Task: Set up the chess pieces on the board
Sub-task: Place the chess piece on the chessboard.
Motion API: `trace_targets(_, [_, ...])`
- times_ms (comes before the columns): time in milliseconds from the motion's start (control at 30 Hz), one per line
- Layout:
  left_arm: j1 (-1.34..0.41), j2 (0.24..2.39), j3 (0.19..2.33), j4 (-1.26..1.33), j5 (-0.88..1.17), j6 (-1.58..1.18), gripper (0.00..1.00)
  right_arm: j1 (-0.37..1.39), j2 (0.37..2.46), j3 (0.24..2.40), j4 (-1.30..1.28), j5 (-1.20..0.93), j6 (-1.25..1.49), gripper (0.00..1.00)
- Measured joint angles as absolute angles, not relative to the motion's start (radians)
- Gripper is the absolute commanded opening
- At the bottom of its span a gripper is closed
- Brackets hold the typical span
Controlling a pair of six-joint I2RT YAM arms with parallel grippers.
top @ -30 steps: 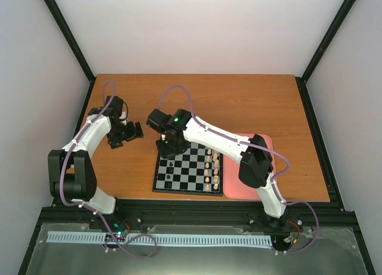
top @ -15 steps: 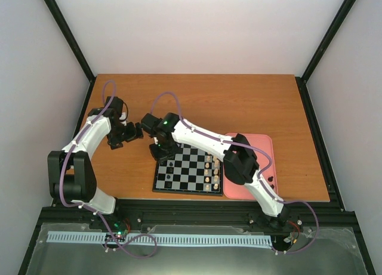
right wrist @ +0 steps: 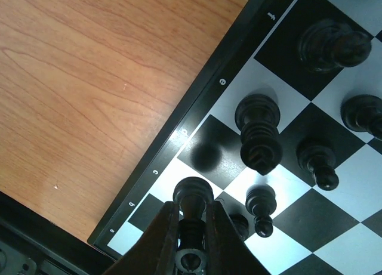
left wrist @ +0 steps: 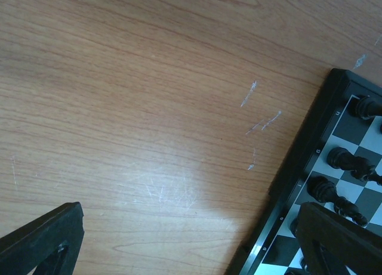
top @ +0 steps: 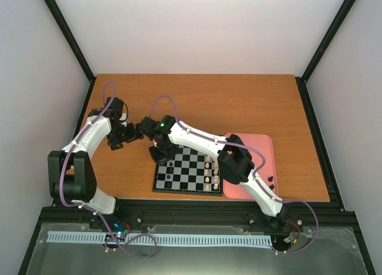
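We see the right claw [right wrist: 192, 210] pinching one black chess piece [right wrist: 193, 194] upright between its fingers [right wrist: 160, 239]. It is low over an edge square of the board [right wrist: 197, 117], and we cannot tell whether the piece touches the square. Just ahead of the claw, other black chess pieces [right wrist: 260, 135] stand on nearby squares. The left claw [left wrist: 188, 227] is spread wide and holds nothing over the wooden table [left wrist: 149, 108], with the board's corner just beside one finger. From above, cream-white pieces [top: 210, 167] stand on the board's side away from the right claw, and a pink tray [top: 265, 161] lies just beyond them.
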State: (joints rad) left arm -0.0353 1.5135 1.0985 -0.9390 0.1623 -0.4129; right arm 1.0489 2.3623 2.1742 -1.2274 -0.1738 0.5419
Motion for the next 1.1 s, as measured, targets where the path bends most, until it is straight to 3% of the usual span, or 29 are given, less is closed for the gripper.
trace_targets(1100, [-0.035,1.528,1.097,-0.938,0.168,-0.413,1.0,1.028,2.416,2.24,-1.252,-0.143,0.513,0.08])
